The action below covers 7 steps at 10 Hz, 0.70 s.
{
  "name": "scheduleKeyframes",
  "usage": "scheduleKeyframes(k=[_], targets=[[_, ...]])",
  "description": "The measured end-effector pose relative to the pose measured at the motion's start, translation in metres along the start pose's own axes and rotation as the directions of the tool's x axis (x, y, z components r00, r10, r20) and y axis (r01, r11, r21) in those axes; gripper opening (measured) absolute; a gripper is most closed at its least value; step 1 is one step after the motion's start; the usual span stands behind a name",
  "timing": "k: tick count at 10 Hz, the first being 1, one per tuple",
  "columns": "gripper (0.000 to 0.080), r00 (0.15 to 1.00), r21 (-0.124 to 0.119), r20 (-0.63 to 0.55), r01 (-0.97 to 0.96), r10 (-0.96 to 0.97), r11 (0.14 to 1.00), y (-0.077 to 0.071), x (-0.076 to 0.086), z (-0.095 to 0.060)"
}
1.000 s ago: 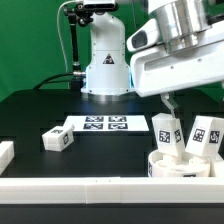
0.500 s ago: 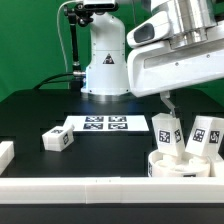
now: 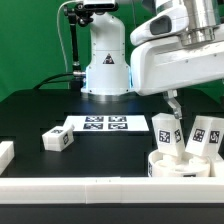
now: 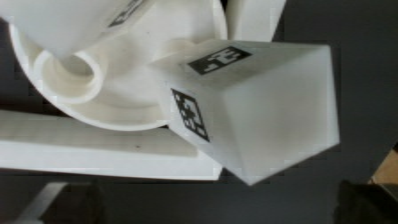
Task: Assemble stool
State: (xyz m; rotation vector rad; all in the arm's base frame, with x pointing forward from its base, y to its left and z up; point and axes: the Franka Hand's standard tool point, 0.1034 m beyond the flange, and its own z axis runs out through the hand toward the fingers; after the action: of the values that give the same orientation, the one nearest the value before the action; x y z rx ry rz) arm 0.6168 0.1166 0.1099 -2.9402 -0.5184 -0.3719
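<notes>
1. The arm (image 3: pixel 185 62) now sits in about the same place as a second ago. It is turning in place above the stool parts rather than pressing down on them.
2. The jaws stand spread as wide as they go and hold nothing. The one finger (image 3: pixel 171 101) that shows hangs just above the near leg (image 3: pixel 165 134) and is apart from it.
3. The seat (image 3: pixel 178 167) rests at the front of the bench (image 3: pixel 30 112) on the exterior view's right. The near leg and the far leg (image 3: pixel 204 135) stand in it, both leaning a little. In the wrist view one leg fills about a quarter of the frame, with the ring of the seat under it.
4. The loose leg (image 3: pixel 58 140) lies on its side near the marker board (image 3: pixel 105 124), well apart from the seat.
5. Judging by the open jaws, the near leg has been let go and counts as placed, so two legs of three are in.
6. The next step is probably to fetch the loose leg. Whether the two standing legs are fully seated cannot be told from here.
</notes>
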Motion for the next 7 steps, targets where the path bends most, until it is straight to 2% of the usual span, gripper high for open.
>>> scheduleKeyframes(k=[2,6,7], targets=[[0.0648,0.972,0.003,0.016,0.236,-0.236,0.972,-0.0080,-0.0011,0.0019],[0.0648,0.904,-0.002,0.024,0.427,-0.427,0.904,-0.0026,-0.0026,0.0025],[0.0648,0.863,-0.007,0.027,0.505,-0.505,0.863,-0.0020,-0.0027,0.0026]])
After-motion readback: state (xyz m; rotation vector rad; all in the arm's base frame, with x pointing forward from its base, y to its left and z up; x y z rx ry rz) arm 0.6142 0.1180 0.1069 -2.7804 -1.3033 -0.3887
